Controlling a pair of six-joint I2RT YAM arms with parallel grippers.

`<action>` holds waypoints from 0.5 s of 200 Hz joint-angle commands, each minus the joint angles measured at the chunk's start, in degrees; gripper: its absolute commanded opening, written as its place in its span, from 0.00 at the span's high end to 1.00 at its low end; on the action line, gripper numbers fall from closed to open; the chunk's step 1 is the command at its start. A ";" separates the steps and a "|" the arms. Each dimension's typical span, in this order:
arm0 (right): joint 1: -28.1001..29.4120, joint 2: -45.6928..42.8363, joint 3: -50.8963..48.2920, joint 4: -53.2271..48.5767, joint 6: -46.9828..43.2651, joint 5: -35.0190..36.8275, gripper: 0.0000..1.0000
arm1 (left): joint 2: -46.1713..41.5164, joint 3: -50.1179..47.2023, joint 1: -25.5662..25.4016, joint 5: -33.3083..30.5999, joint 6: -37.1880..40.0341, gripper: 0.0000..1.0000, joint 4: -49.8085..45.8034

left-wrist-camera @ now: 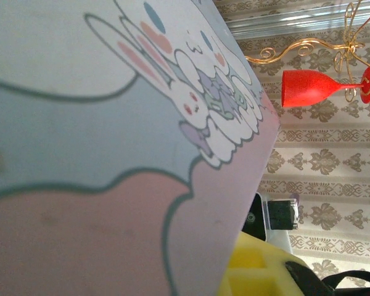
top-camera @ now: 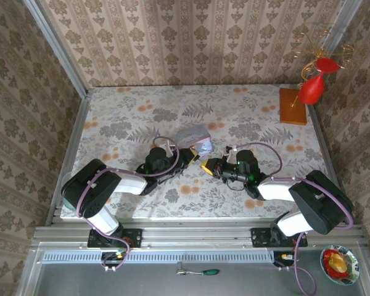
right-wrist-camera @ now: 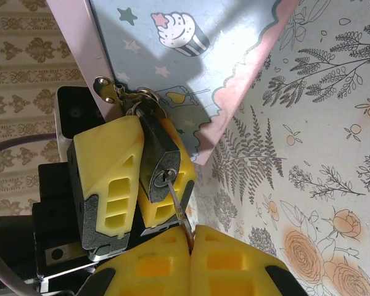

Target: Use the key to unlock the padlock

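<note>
R claw (right-wrist-camera: 190,237) pinched tight on key (right-wrist-camera: 175,198), blade in padlock (right-wrist-camera: 155,157) keyhole, low centre. L claw (right-wrist-camera: 139,176) clamps padlock body, left of centre, below tin (right-wrist-camera: 222,68).

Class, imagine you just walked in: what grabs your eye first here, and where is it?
A pale blue cartoon tin is at the middle of the table. On its clasp is a dark padlock, clamped by the left gripper, with the right gripper shut on the key in its keyhole. A red glass stands out at the far right corner.
</note>
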 commanded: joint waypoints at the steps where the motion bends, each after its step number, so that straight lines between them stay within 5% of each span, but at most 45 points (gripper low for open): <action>1: -0.66 0.30 -0.28 2.49 0.97 -0.74 1.00 | -0.17 1.08 -0.70 1.69 -0.29 1.00 6.53; 100: -0.97 2.72 0.01 6.17 3.36 -1.57 1.00 | 1.10 1.70 -0.97 2.21 -0.86 1.00 8.80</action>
